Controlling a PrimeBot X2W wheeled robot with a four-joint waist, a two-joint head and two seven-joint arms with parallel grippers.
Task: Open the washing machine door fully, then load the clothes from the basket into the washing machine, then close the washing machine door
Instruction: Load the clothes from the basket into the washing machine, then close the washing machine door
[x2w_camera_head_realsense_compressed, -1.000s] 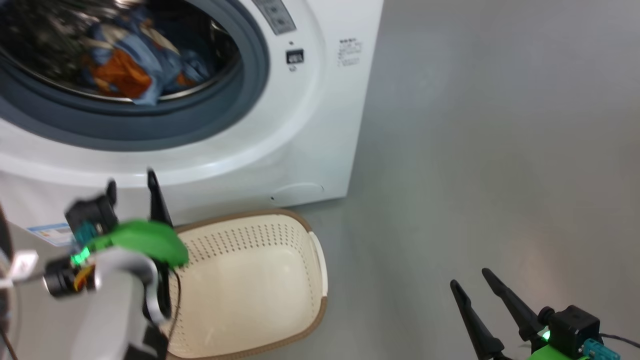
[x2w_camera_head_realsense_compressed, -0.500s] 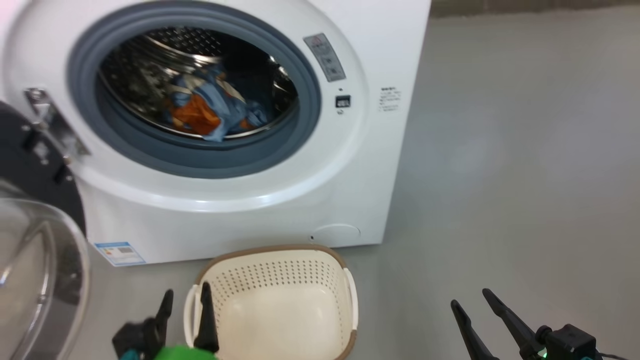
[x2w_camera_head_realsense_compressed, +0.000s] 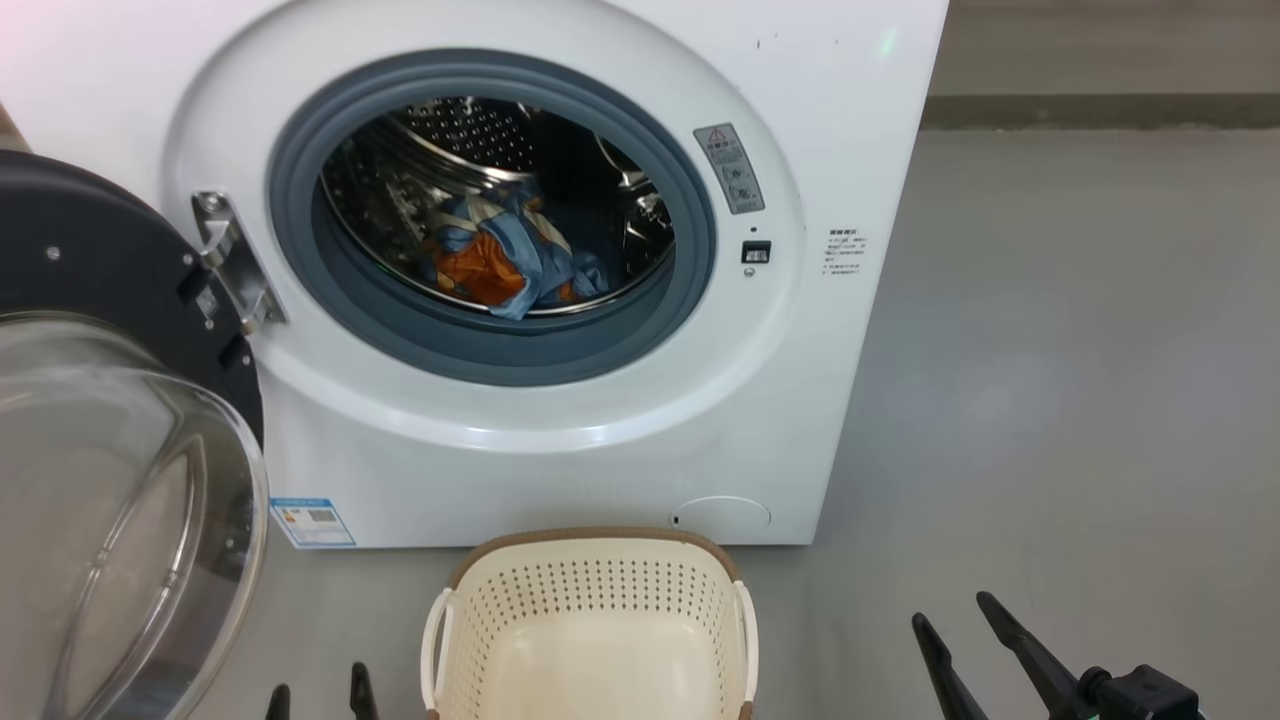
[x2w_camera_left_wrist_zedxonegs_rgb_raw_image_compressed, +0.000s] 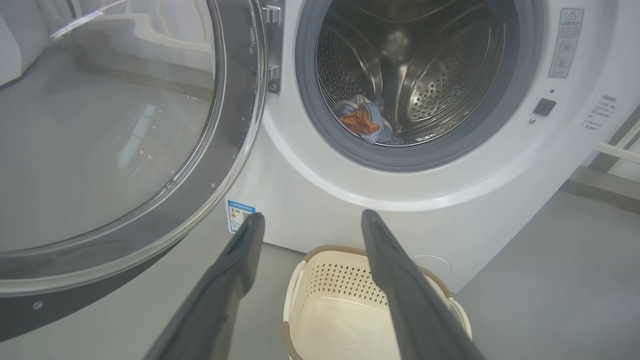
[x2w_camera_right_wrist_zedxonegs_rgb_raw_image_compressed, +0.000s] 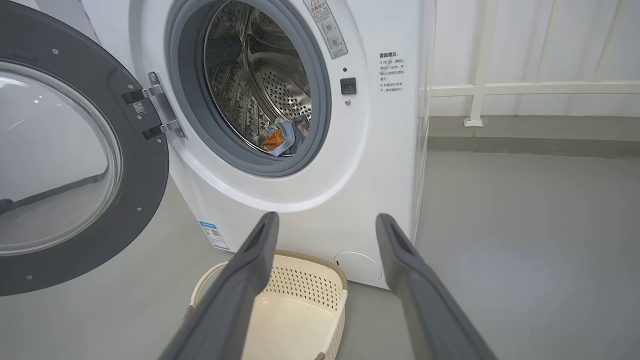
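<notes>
Left gripper (x2w_camera_head_realsense_compressed: 318, 682) further back, beside basket (x2w_camera_head_realsense_compressed: 598, 537)

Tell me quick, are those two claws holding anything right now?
Left gripper: open, holding nothing.
Right gripper: open, holding nothing.

Smooth grey floor (x2w_camera_head_realsense_compressed: 1050, 400), white rail (x2w_camera_right_wrist_zedxonegs_rgb_raw_image_compressed: 525, 89) before pale wall (x2w_camera_right_wrist_zedxonegs_rgb_raw_image_compressed: 550, 40), grey skirting (x2w_camera_right_wrist_zedxonegs_rgb_raw_image_compressed: 530, 146)

A bare, lab-like laundry corner: a white front-loading washing machine (x2w_camera_head_realsense_compressed: 560, 470) stands alone on a smooth grey floor (x2w_camera_head_realsense_compressed: 1050, 400), a cream basket (x2w_camera_head_realsense_compressed: 590, 540) before it, white rails (x2w_camera_right_wrist_zedxonegs_rgb_raw_image_compressed: 530, 89) along the pale wall (x2w_camera_right_wrist_zedxonegs_rgb_raw_image_compressed: 550, 40) beyond.
</notes>
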